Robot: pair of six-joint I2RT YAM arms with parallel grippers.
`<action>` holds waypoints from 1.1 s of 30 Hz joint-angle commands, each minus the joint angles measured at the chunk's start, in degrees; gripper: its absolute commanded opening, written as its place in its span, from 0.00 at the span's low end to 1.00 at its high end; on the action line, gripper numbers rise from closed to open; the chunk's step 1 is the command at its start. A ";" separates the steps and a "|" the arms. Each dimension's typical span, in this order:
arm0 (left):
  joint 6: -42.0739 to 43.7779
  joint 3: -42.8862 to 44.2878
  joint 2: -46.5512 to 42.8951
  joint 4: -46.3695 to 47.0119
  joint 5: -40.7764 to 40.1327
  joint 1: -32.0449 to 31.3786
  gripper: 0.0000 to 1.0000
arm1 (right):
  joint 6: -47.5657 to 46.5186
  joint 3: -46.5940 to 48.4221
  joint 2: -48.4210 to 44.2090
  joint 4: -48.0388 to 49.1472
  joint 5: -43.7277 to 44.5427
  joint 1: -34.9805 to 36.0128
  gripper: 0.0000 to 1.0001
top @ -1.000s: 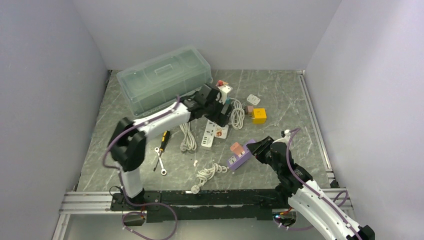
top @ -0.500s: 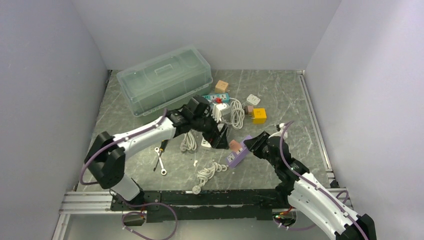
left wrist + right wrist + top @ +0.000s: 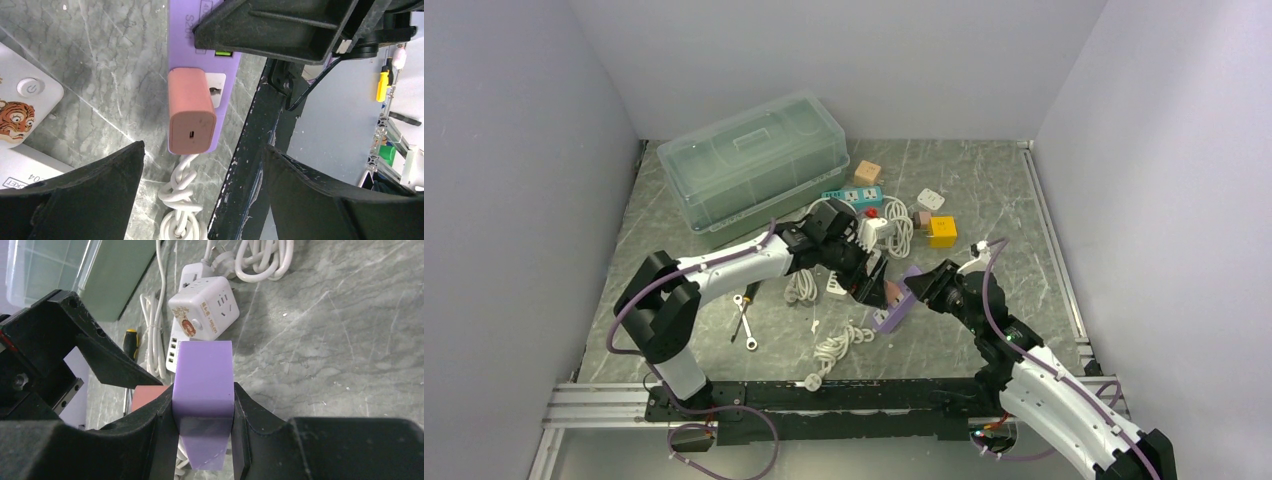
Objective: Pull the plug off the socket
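"S204" on purple socket [image 3: 182, 45], "04" on white strip [image 3: 47, 107]

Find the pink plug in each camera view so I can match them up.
Top external: pink plug mid-table, on the purple socket.
Left wrist: centre of frame, plugged into that socket.
Right wrist: only a sliver, just left of the socket.
Shared landmark: the purple socket, seen in all three.

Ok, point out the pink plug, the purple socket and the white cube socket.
pink plug [image 3: 191, 107], left wrist view, its top face.
purple socket [image 3: 202, 375], right wrist view, its upper face.
white cube socket [image 3: 220, 304], right wrist view, its outlet face.
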 commanded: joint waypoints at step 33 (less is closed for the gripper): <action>2.61 2.22 -1.14 -1.74 -8.70 -2.75 0.00 | -3.25 4.95 3.23 -3.43 4.19 0.08 0.00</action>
